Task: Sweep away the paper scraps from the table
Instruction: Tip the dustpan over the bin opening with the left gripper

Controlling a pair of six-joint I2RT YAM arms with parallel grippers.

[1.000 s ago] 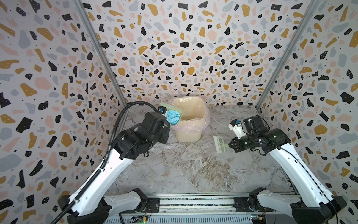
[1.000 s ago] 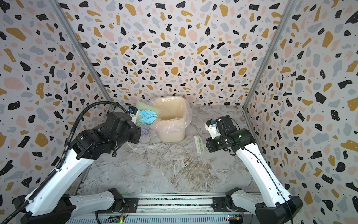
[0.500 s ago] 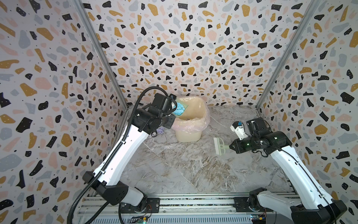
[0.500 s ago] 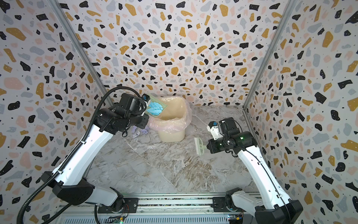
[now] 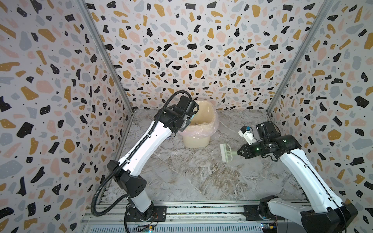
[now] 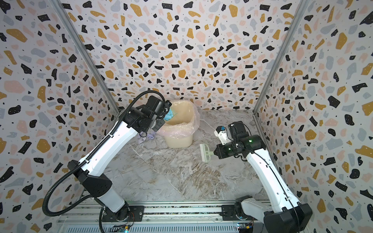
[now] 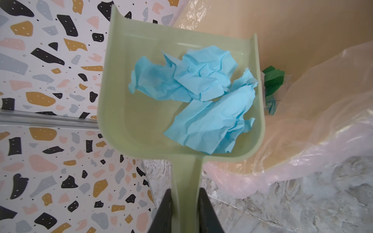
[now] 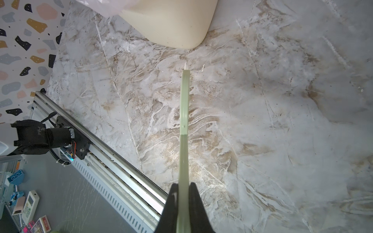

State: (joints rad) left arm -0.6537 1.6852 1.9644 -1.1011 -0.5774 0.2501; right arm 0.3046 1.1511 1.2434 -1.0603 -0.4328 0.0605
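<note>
Crumpled paper scraps [image 7: 201, 80], smooth matt plastic dustpan [image 7: 131, 131], glossy film liner [image 7: 333, 121]

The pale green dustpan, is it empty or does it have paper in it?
Not empty: crumpled light blue paper scraps lie inside the pale green plastic dustpan.

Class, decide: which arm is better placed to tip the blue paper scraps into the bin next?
Left. The left gripper holds the dustpan of paper scraps at the bin rim; the right gripper holds the brush apart.
</note>
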